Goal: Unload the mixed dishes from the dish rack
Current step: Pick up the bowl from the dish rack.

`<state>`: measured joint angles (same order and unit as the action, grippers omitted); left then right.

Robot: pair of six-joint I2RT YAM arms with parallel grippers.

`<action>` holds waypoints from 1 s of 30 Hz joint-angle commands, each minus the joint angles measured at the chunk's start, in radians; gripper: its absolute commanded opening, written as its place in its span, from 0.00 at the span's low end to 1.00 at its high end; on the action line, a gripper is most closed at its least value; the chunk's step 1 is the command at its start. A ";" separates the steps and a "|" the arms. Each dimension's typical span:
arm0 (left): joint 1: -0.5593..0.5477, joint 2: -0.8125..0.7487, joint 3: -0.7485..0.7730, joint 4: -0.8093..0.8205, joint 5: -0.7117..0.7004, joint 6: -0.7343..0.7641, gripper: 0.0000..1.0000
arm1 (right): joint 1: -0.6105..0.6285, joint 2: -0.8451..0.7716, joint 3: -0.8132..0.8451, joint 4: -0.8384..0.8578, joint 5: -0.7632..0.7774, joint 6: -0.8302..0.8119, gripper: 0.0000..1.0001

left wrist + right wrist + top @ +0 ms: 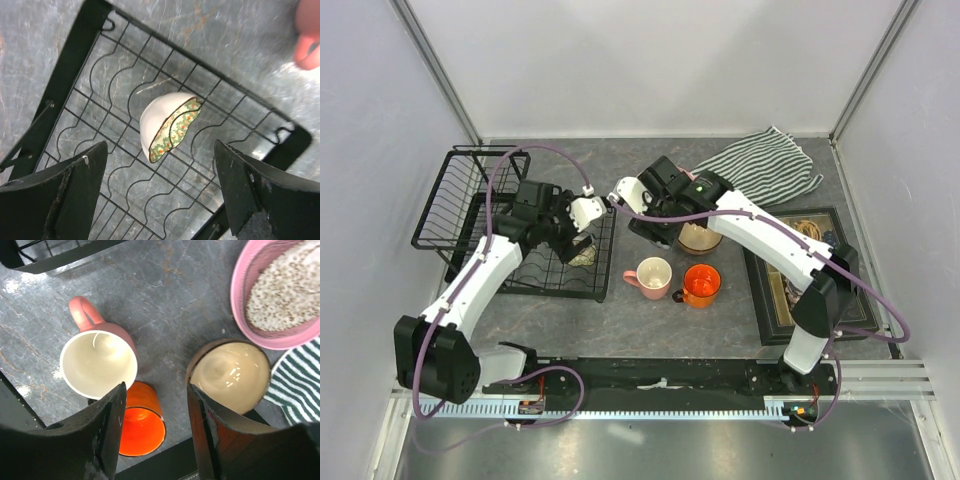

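Observation:
The black wire dish rack point(470, 200) stands at the left. A small floral bowl point(167, 125) lies on its side on the rack's flat tray point(115, 165). My left gripper point(161, 165) hovers open just above it, holding nothing. On the table sit a pink mug point(97, 362), an orange mug point(142, 425) and a tan-brown bowl point(230, 375). A pink plate point(240, 295) holds a patterned dish point(285, 290). My right gripper point(156, 390) hangs open above the gap between the mugs and the tan bowl, empty, its right finger close to the bowl's rim.
A striped towel point(760, 165) lies at the back right. A dark compartmented box point(810, 270) sits at the right, just beside the orange mug point(701, 285). The rack's taller basket section point(460, 195) rises at the far left. White walls close in the table.

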<state>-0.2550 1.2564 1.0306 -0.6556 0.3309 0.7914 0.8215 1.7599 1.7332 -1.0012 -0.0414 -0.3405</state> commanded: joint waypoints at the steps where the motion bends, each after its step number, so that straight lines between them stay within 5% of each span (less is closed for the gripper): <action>1: -0.023 -0.041 -0.055 0.148 -0.139 0.071 0.94 | -0.019 -0.062 -0.006 0.026 0.025 0.015 0.60; 13: -0.050 -0.042 -0.228 0.366 -0.254 0.290 0.93 | -0.050 -0.085 -0.069 0.053 -0.002 0.018 0.60; 30: -0.052 0.038 -0.287 0.522 -0.248 0.279 0.91 | -0.058 -0.089 -0.109 0.064 -0.025 0.020 0.61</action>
<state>-0.3035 1.2823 0.7586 -0.2150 0.0792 1.0565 0.7685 1.7088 1.6272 -0.9585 -0.0547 -0.3355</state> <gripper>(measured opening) 0.921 0.605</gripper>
